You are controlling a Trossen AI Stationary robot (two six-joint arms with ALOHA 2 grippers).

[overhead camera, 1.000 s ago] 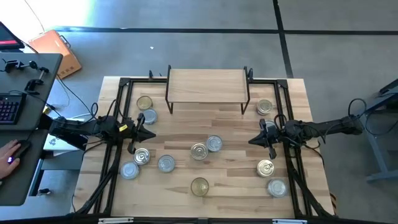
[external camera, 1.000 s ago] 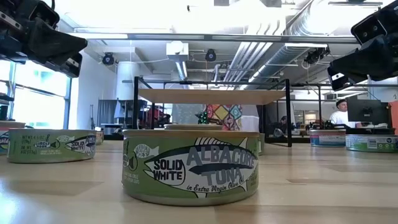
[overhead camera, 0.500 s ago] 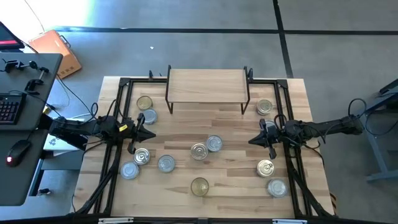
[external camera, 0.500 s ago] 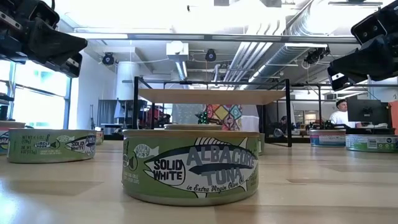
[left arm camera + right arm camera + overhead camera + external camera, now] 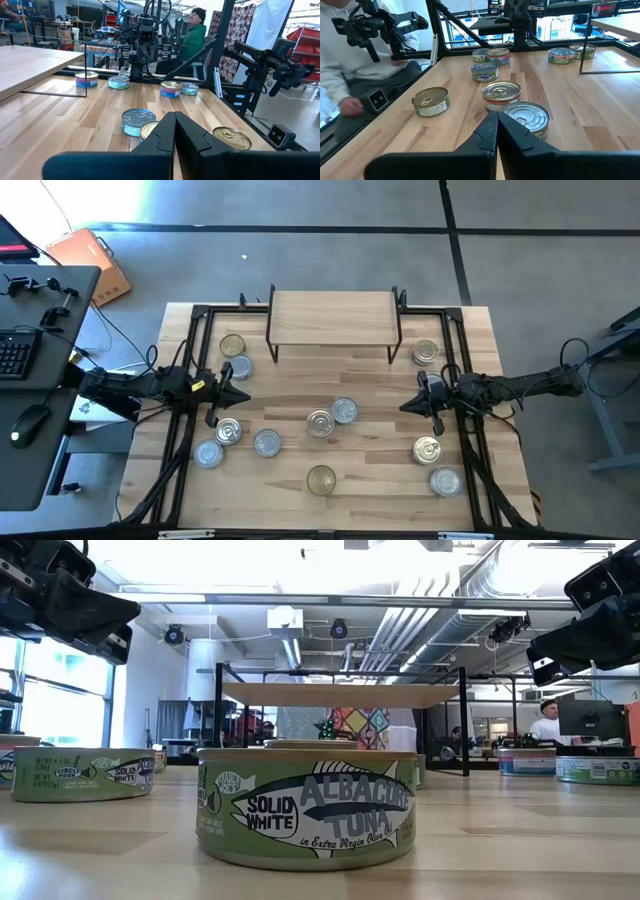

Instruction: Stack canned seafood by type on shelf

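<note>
We see left gripper (image 5: 237, 394) closed, empty, tins (image 5: 238, 367) just beside it; right gripper (image 5: 412, 404) closed, empty; shelf (image 5: 333, 315) ahead between both.

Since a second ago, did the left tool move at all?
No. The left tool sits at the same spot beside the blue-sided tin, equally far from the shelf as before.

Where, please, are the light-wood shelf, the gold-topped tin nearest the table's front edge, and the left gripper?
Light-wood shelf (image 5: 333, 316): high view, middle of its board.
Gold-topped tin (image 5: 321, 479): high view, centre of lid.
Left gripper (image 5: 243, 398): high view, at its shut fingertips.
</note>
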